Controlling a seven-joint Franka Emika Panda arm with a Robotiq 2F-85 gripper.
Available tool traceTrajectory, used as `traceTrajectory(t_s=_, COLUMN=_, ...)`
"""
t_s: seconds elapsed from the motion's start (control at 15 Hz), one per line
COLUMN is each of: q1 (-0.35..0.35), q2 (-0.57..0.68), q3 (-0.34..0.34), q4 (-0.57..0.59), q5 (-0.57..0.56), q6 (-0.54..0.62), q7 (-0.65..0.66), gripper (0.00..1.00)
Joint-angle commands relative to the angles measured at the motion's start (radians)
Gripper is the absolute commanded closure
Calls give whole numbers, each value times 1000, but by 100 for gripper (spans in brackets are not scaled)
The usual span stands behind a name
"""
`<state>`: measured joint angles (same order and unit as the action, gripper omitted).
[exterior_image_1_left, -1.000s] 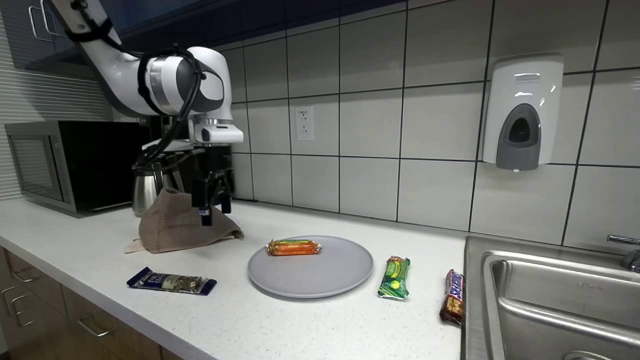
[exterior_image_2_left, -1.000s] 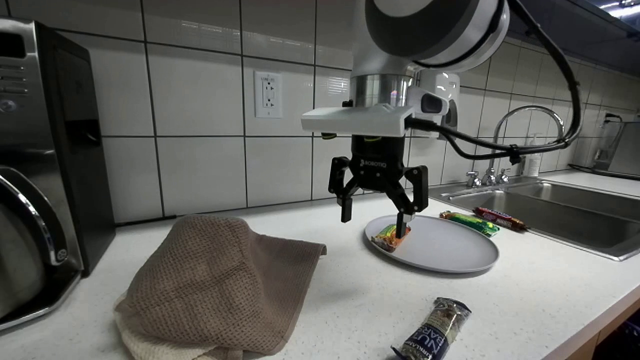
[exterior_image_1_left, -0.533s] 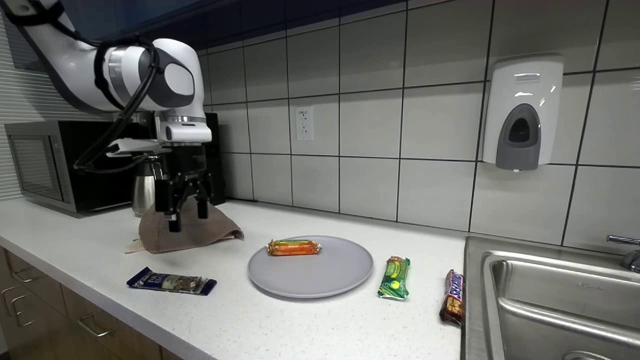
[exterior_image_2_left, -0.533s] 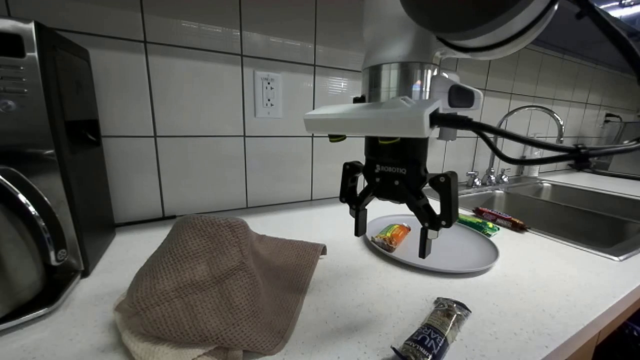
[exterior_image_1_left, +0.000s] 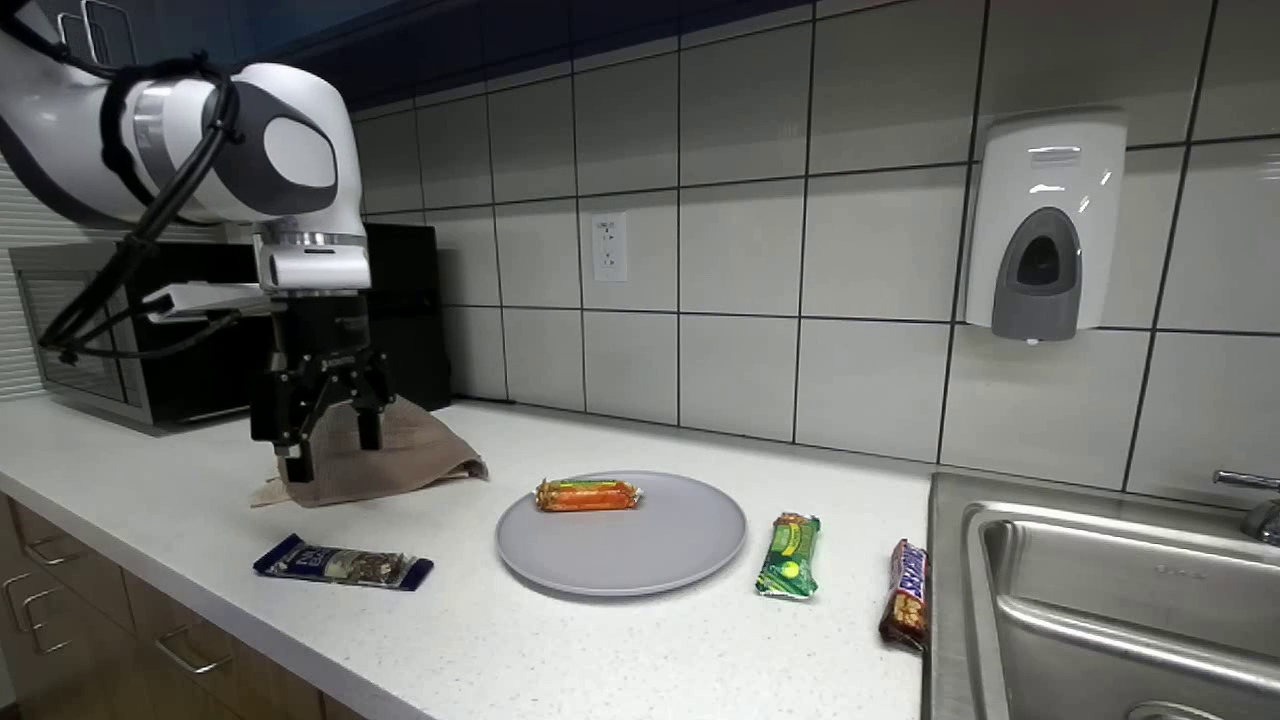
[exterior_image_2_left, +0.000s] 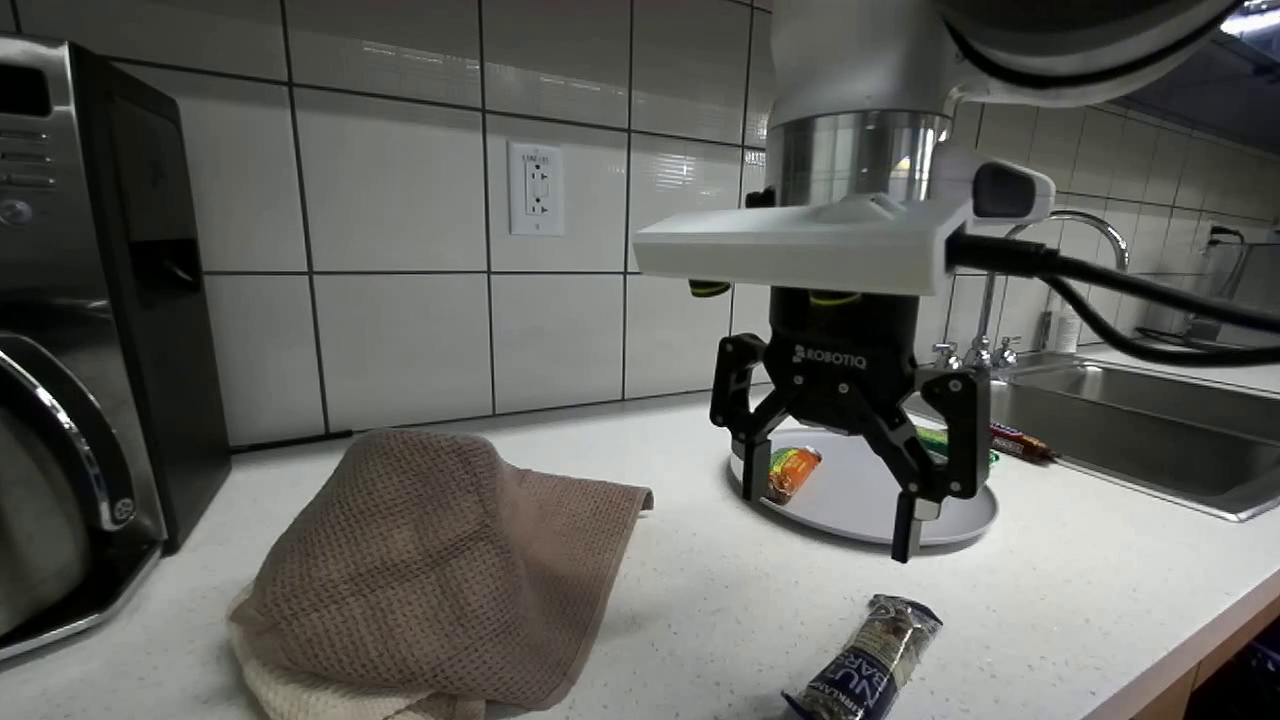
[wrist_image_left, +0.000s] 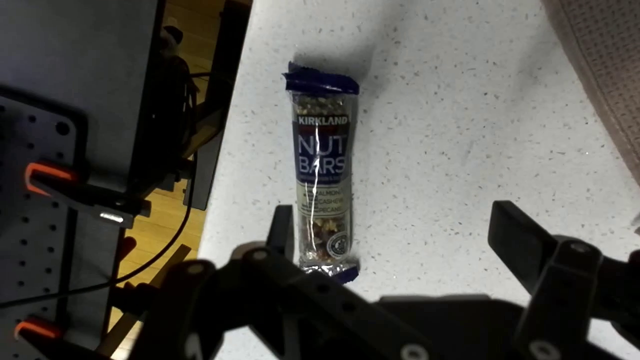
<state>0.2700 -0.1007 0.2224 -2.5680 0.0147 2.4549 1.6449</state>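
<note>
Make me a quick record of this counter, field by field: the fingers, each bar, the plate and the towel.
Fingers: open, holding nothing, above the counter
Nut bar: lying on the counter, label up, not touching the fingers
Plate: gray, round, on the counter
Orange bar: on the plate, near its edge
Brown bar: on the counter, right by the sink
Green bar: on the counter, between plate and brown bar
Towel: brown, heaped on the counter
</note>
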Motion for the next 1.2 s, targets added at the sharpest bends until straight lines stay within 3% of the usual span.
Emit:
traceTrajectory(t_s=0.0, q1=-13, q2=-69, q3=31, q4=-88, q5=16, q6=57, q7=36, gripper=0)
traceTrajectory(t_s=0.6, q1=-25, q2=-69, q3=28, q4=-192, q5=16, q6=174, q7=24, gripper=0)
traceTrajectory(t_s=1.13, q1=-45, q2=-9, q3=21, q4=-194, q5=2, q6=228, q7=7, gripper=0)
